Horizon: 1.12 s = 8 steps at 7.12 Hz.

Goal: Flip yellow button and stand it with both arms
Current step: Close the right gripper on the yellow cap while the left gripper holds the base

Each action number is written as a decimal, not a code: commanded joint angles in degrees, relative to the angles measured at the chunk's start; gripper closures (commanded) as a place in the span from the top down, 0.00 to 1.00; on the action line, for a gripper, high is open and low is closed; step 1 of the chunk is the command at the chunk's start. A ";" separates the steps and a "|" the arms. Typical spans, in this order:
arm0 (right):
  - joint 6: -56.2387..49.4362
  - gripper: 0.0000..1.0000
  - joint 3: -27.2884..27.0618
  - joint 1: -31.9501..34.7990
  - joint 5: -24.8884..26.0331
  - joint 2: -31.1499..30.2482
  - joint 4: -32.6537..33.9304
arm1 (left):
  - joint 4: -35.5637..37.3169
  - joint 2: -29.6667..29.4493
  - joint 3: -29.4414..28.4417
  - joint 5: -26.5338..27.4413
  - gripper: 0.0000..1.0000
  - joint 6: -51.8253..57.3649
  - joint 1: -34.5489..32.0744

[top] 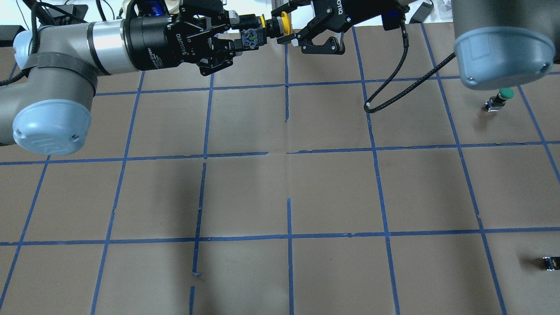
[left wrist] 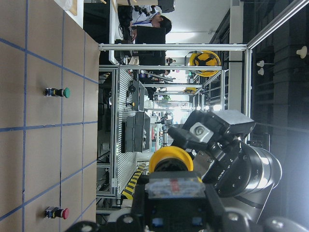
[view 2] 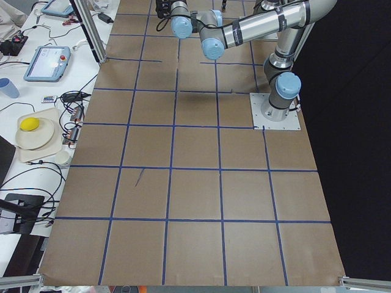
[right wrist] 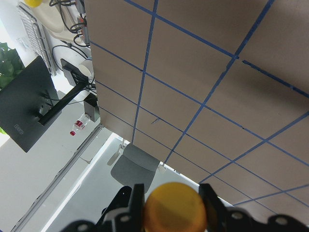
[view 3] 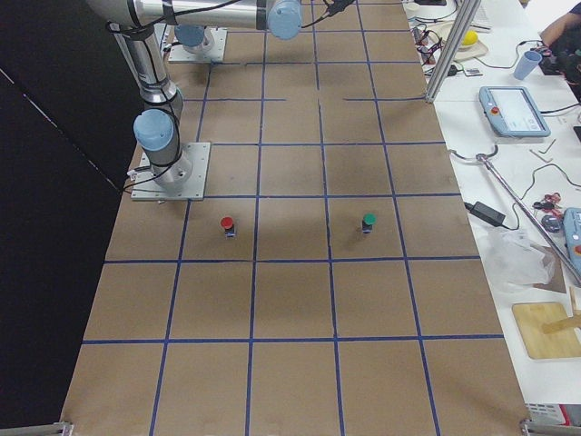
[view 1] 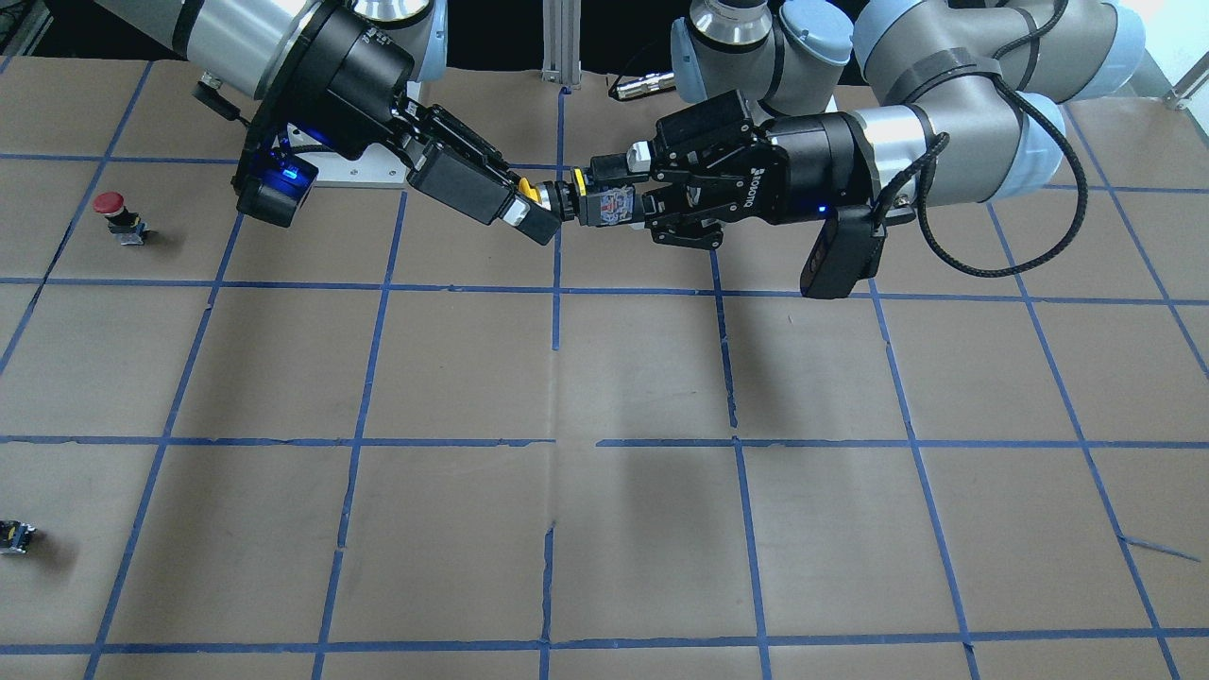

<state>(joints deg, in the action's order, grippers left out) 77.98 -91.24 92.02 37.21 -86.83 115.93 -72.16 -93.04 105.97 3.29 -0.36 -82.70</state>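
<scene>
The yellow button (top: 284, 22) hangs in the air between both grippers, near the robot's base, lying sideways. My left gripper (top: 247, 38) is shut on its black-and-grey body (view 1: 604, 203). The cap points at my right gripper (top: 286, 22), whose two fingers lie against the sides of the cap. The right wrist view shows the cap (right wrist: 174, 210) held between both fingers (right wrist: 138, 203). In the left wrist view the cap (left wrist: 170, 157) stands above the gripped body, with the right gripper behind it.
A red-capped switch (view 1: 111, 212) sits on the brown, blue-taped table (view 1: 642, 378) on my right side. A green-capped switch (top: 501, 97) lies there too. Desks with clutter line the far edge (view 3: 508, 109).
</scene>
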 commanded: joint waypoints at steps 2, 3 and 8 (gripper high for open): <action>0.07 0.23 -0.08 -0.09 -1.79 0.08 -0.09 | 0.00 0.05 0.02 -0.04 1.00 -2.79 -0.01; 0.07 0.23 -0.08 -0.09 -1.79 0.17 -0.09 | 0.00 -0.03 0.02 0.05 1.00 -2.80 -0.01; -14.21 0.16 -0.17 -8.52 4.23 0.17 -1.14 | 0.09 -0.99 -1.64 11.14 1.00 -2.80 0.34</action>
<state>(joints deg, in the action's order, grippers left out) 69.88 -91.34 85.56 38.13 -86.55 115.66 -72.14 -93.25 105.06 8.05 -3.17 -82.37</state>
